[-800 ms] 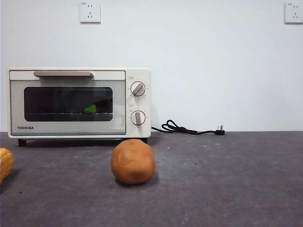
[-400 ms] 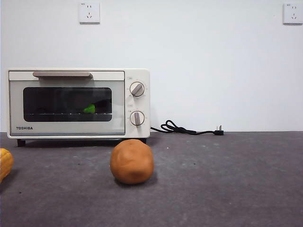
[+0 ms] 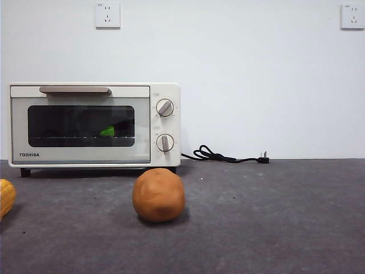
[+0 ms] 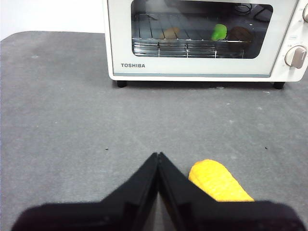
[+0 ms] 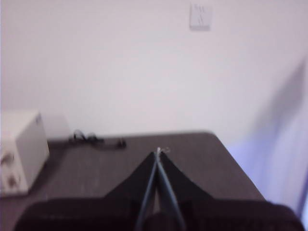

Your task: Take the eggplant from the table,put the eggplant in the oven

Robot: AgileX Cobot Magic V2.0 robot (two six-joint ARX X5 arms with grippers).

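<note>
So the eggplant (image 3: 112, 131) is already inside the oven (image 3: 94, 125), lying on the wire rack (image 4: 187, 46) behind the closed glass door (image 3: 81, 125). From the front view you mostly just catch its bright green stem cap through the glass, the dark body blends into the shadow. The left wrist view shows the same green cap on the rack.

Neither gripper is anywhere near it. The left gripper (image 4: 158, 156) hangs over the table (image 3: 274, 217) well out in front of the oven, jaws pressed together with nothing between them, and a yellow corn cob (image 4: 217, 180) sits just beside it. The right gripper (image 5: 159, 153) is off on the other side, jaws also pinched closed and empty, with the oven's side and the black power cord (image 5: 94, 140) in its blurry view.

Compared to a second ago, pretty much nothing has changed: door shut, eggplant in the same spot, just a tiny shift of the whole picture.

The brown ball (image 3: 159, 194) sits on the table in front of the oven, below the two knobs (image 3: 165, 107).
</note>
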